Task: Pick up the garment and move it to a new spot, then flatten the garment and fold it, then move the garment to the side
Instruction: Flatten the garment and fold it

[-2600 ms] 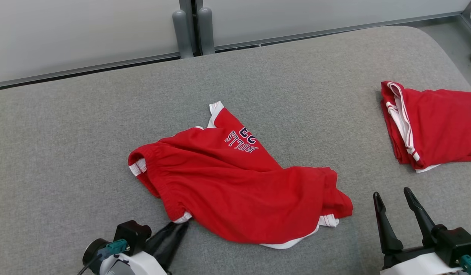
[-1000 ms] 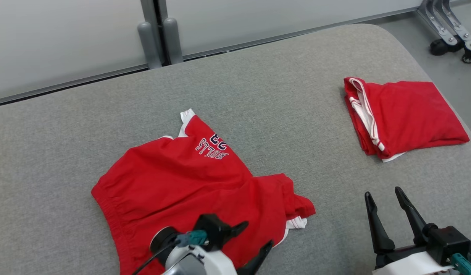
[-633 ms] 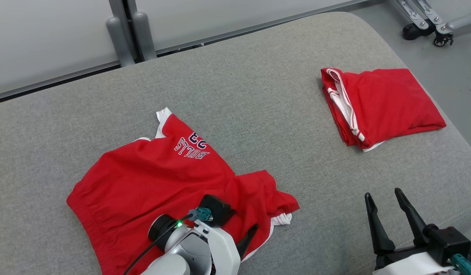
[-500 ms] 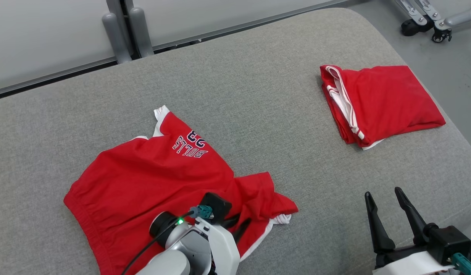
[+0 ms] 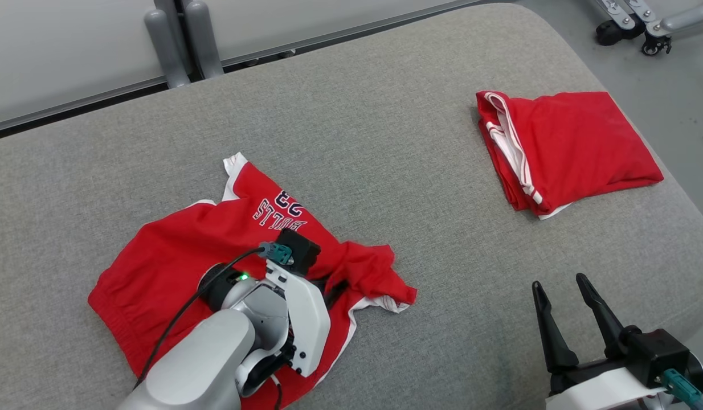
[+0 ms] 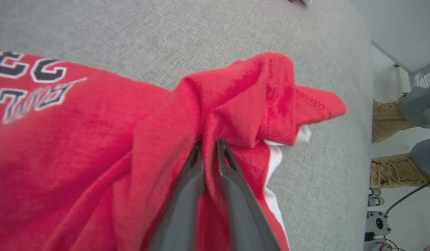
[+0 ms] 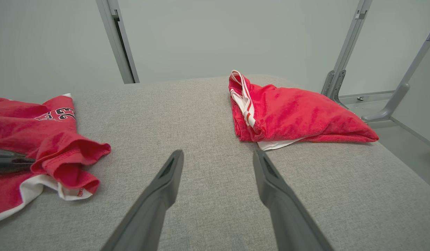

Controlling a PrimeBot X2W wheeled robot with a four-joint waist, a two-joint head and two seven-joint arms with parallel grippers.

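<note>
Garment [image 5: 169, 256] is lying rumpled under the left tool [image 6: 208, 143], which is pinching its raised fold; right tool [image 5: 558, 280] is standing wide, well apart.

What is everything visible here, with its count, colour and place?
crumpled garment: one, red with white trim, left-centre of the pad
folded garment: one, red with white trim, right side of the pad
pad: one, grey, under both garments
posts: two, grey, behind the pad
person's boots: two, tan, on the floor beside the pad
left gripper: one, dark, shut on a fold of the crumpled garment
right gripper: one, dark, open, front right
</note>
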